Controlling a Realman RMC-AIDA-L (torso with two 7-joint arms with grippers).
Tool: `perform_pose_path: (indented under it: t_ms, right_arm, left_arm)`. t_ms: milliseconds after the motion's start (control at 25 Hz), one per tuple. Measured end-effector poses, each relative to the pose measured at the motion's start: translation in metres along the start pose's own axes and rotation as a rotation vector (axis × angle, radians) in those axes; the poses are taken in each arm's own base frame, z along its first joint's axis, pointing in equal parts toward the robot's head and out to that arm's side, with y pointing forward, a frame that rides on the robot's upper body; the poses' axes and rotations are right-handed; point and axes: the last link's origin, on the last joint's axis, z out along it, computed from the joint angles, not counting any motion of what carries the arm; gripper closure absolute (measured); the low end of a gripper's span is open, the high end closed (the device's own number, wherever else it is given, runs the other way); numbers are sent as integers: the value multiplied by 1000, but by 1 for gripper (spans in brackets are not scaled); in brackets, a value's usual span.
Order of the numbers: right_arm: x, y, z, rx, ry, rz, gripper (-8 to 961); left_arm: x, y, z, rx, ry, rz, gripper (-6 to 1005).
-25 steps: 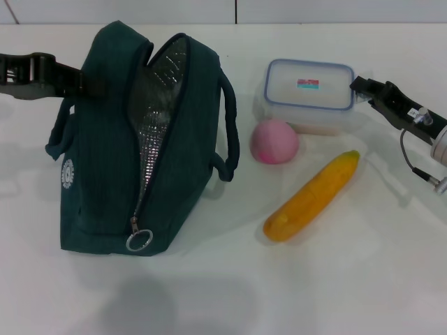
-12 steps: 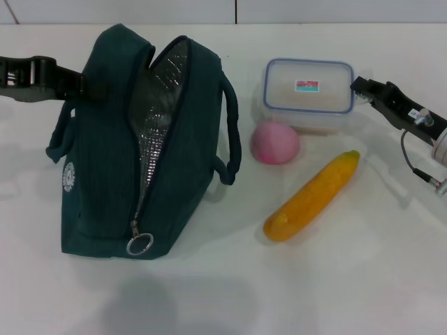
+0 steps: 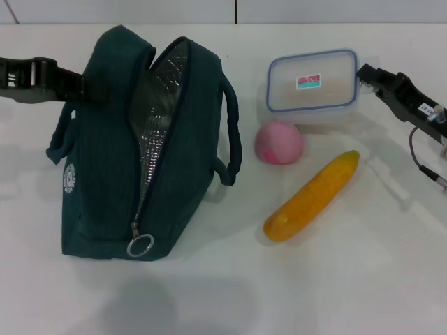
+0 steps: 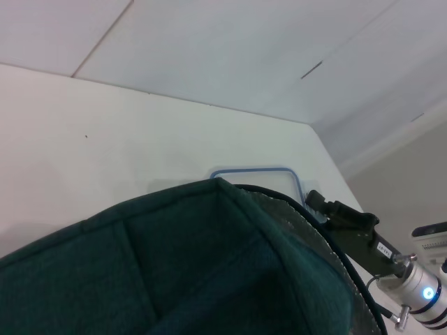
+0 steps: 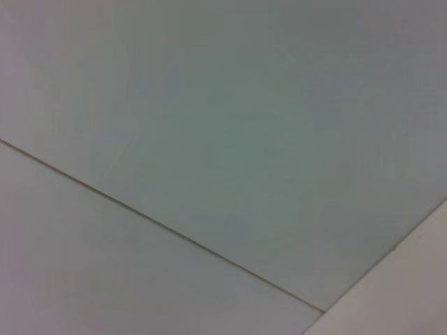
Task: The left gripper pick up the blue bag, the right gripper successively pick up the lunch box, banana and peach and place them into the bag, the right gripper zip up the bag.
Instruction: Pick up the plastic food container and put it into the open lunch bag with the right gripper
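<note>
The blue bag [image 3: 105,160] stands on the white table at the left, unzipped, its silver lining showing and the ring pull [image 3: 140,246] at the near end. My left gripper [image 3: 85,82] comes in from the left and is shut on the bag's upper left edge; the left wrist view shows the bag's fabric [image 4: 174,272] close up. My right gripper [image 3: 363,74] is shut on the right rim of the lunch box [image 3: 312,80], which is lifted off the table and tilted. The pink peach [image 3: 279,142] and the banana [image 3: 312,196] lie on the table in front of the box.
The white table [image 3: 335,279] stretches out in front of and to the right of the banana. A pale wall [image 3: 314,10] runs along the back edge. The right wrist view shows only plain grey panels [image 5: 223,139].
My right gripper has lifted the lunch box off the table and carried it slightly farther back, tilting it. Bag, banana and left gripper have stayed in place.
</note>
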Motion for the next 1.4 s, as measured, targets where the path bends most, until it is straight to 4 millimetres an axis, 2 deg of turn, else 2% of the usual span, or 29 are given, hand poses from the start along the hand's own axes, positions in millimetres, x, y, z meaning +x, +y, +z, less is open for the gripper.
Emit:
perform_pose_path:
  t_ms: [760, 1400]
  right_arm:
    - [-21, 4, -23, -95, -162, 63, 855]
    - [-35, 24, -30, -251, -239, 124, 856]
  left_arm:
    - [0, 1, 2, -2, -10, 6, 959]
    - [1, 3, 5, -4, -23, 15, 959]
